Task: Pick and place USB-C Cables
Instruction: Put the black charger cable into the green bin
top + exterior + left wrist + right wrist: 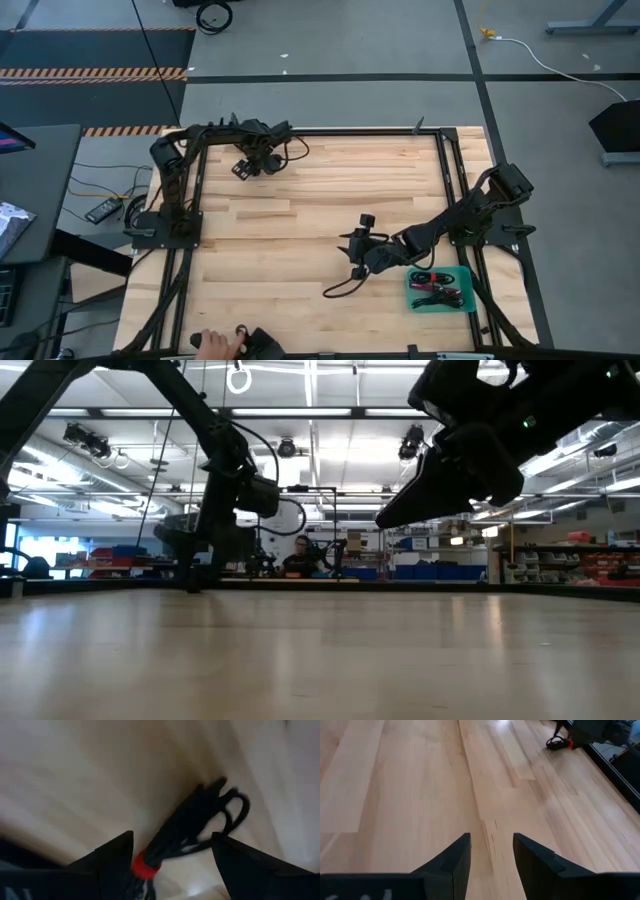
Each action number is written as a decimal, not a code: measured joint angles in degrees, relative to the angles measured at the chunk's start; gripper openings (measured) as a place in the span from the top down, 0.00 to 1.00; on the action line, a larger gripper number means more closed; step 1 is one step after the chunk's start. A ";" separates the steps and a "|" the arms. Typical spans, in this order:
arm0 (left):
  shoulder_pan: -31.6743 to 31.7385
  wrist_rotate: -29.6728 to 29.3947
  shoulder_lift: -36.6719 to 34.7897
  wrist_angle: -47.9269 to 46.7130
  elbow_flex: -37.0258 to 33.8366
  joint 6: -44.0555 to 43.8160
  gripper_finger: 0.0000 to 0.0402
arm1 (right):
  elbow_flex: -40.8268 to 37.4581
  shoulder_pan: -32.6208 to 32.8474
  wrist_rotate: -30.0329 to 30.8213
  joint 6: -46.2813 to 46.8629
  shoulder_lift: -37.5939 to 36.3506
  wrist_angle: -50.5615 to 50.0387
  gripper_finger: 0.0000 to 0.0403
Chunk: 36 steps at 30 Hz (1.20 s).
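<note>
In the left wrist view a black coiled USB-C cable (200, 820) with a red tie (145, 868) lies on the wood between my left gripper's (172, 850) open fingers; I cannot tell whether they touch it. That gripper (246, 166) is near the table's far edge. From the right wrist view the same cable (555, 742) shows on the table beside it. My right gripper (490, 845) is open over bare wood near the table's middle (358, 245). Several cable bundles lie in the teal tray (414, 296). A thin black cable (340, 286) near my right gripper is the gripper's own wiring.
The teal tray sits at the table's near right corner, beside the right arm's base. At the near edge a person's hand (214, 343) rests next to a dark object (263, 343). Black frame rails (300, 131) run along the table's sides. Bare wood spans the middle.
</note>
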 joint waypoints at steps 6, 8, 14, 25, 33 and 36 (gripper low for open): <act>-0.49 -4.02 3.10 -3.45 -0.02 -4.41 0.52 | -0.79 -0.60 0.02 -0.24 0.00 1.83 0.62; -1.35 -5.81 3.27 -4.44 -0.04 -7.12 0.67 | -0.79 -0.93 0.02 -0.59 0.00 2.52 0.62; -4.22 -13.93 2.55 -8.32 2.08 -17.47 0.93 | -0.79 -1.97 0.24 -2.45 0.00 4.45 0.62; -14.31 -4.46 -9.61 -12.28 14.55 -36.42 0.93 | -0.79 -4.90 0.72 -3.42 0.00 5.73 0.62; -21.92 15.91 -21.32 -1.90 22.76 -56.72 0.93 | -0.79 -5.62 2.17 -3.43 0.00 6.42 0.62; -25.28 17.36 -24.05 3.19 22.71 -61.43 0.93 | -0.79 -5.18 2.21 -3.95 0.00 9.22 0.62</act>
